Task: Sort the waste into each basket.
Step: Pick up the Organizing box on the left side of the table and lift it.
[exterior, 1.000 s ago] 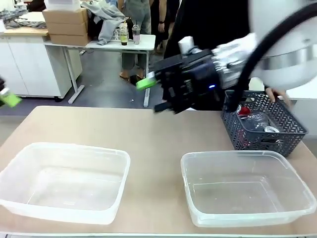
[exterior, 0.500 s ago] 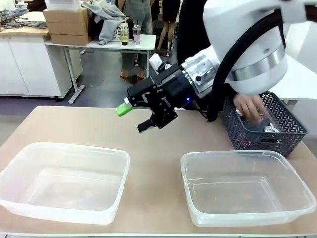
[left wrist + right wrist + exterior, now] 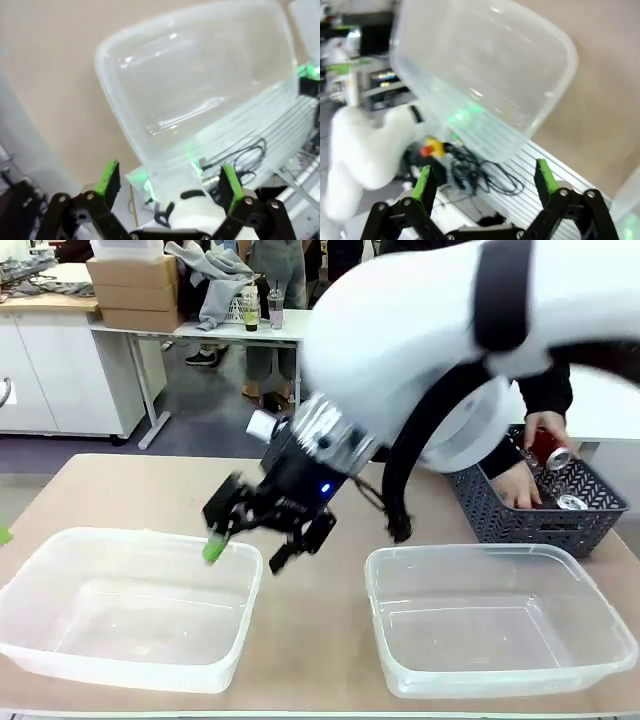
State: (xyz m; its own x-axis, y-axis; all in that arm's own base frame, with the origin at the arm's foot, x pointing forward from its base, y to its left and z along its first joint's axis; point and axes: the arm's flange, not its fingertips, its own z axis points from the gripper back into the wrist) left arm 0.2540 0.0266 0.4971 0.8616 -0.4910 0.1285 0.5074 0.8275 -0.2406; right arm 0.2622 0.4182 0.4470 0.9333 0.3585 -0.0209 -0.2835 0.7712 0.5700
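Waste sits at the counter's [image 3: 120, 490] far right corner. A silver-topped can [image 3: 572, 502] lies in the dark lattice basket [image 3: 500, 525], and a person's hand [image 3: 537, 430] holds a red can [image 3: 550, 450] above it. Two clear tubs stand along the near edge. The right hand [image 3: 246, 556], fingers spread, hangs over the left tub's [image 3: 150, 537] right rim. The left hand [image 3: 170, 177] is spread and holds nothing.

The right arm [image 3: 430, 330] across the middle, wrist down; right jaws wide, empty; left jaws equally wide.

No text, label, brand, number or sign can be read anywhere in these pictures.
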